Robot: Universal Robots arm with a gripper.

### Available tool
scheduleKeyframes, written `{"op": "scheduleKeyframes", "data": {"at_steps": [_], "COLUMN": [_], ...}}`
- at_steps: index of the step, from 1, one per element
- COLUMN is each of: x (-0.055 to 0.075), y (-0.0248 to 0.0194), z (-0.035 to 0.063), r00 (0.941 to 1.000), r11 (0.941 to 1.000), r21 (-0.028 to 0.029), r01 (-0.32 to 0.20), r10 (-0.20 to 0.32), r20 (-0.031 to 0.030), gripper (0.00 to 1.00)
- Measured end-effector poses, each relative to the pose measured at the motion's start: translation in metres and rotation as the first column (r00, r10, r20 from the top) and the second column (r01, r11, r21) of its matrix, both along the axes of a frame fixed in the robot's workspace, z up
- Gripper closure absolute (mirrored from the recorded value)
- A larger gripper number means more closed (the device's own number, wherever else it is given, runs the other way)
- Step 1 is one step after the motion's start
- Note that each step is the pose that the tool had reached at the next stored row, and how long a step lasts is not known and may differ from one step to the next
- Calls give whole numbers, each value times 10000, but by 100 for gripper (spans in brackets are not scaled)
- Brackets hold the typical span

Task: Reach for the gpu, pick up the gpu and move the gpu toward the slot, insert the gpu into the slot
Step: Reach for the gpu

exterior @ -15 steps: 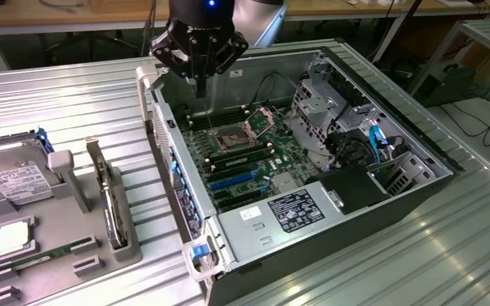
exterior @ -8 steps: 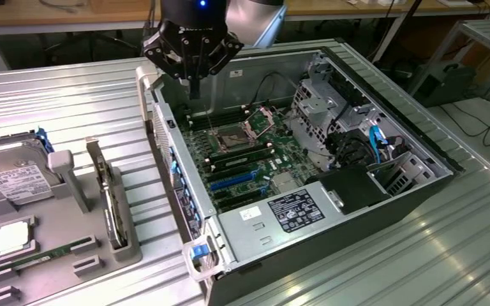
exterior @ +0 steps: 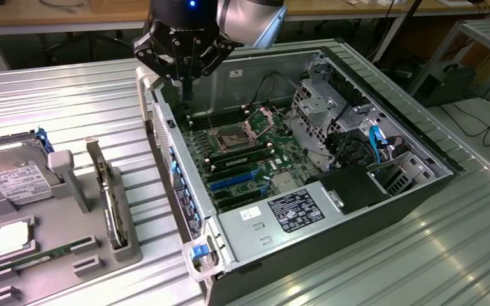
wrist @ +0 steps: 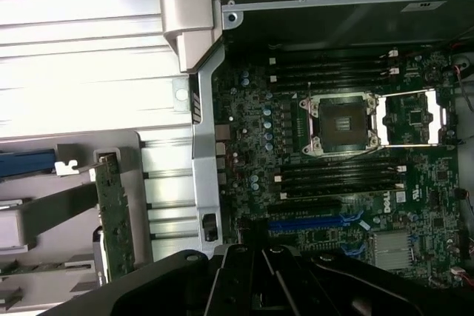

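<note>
The gpu [exterior: 109,194] is a thin dark card with a silver bracket. It stands on edge in a grey holder [exterior: 66,223], on the exterior view's left of the open computer case [exterior: 381,210]. In the wrist view the gpu [wrist: 115,220] shows as a green-edged strip beside the case wall. The slot [exterior: 232,182] is a long blue connector on the green motherboard; the wrist view has the slot [wrist: 311,223] just past the fingers. My gripper [exterior: 185,95] hangs above the case's back corner, shut and holding nothing, well apart from the gpu. The gripper [wrist: 259,268] body looks dark in the wrist view.
A silver hard drive [exterior: 11,172], a processor chip [exterior: 11,239] and a green memory stick [exterior: 36,260] sit in the grey holder. The motherboard carries a square processor socket [wrist: 341,123] and black memory slots [wrist: 333,179]. Cables and drive cages [exterior: 356,140] fill the case's far side.
</note>
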State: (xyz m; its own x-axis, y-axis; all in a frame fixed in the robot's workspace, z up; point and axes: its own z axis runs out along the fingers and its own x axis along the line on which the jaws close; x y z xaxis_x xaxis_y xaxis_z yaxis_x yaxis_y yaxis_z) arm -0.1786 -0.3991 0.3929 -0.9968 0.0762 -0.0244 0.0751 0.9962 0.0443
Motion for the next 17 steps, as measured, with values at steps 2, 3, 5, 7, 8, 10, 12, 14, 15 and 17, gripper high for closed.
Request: {"op": "scheduleKeyframes", "data": {"at_steps": [2, 3, 5, 7, 8, 10, 12, 14, 15, 17], "x": [-24, -37, -64, -89, -100, -126, -151, -175, -188, -212], "y": [0, 0, 0, 0, 0, 0, 0, -1, -1, -1], "z": [0, 0, -1, -1, -1, -1, -2, -2, -2, -2], "r00": [10000, 10000, 10000, 10000, 10000, 10000, 10000, 10000, 10000, 10000], "r11": [10000, 10000, 10000, 10000, 10000, 10000, 10000, 10000, 10000, 10000], "r21": [0, 0, 0, 0, 1, 0, 0, 0, 0, 0], "r01": [0, 0, 1, 1, 1, 0, 0, 0, 0, 0], "r10": [0, 0, -1, -1, -1, 0, 0, 0, 0, 0], "r20": [0, 0, 0, 0, 0, 0, 0, 0, 1, 0], "gripper": [89, 89, 89, 89, 89, 89, 89, 89, 89, 89]}}
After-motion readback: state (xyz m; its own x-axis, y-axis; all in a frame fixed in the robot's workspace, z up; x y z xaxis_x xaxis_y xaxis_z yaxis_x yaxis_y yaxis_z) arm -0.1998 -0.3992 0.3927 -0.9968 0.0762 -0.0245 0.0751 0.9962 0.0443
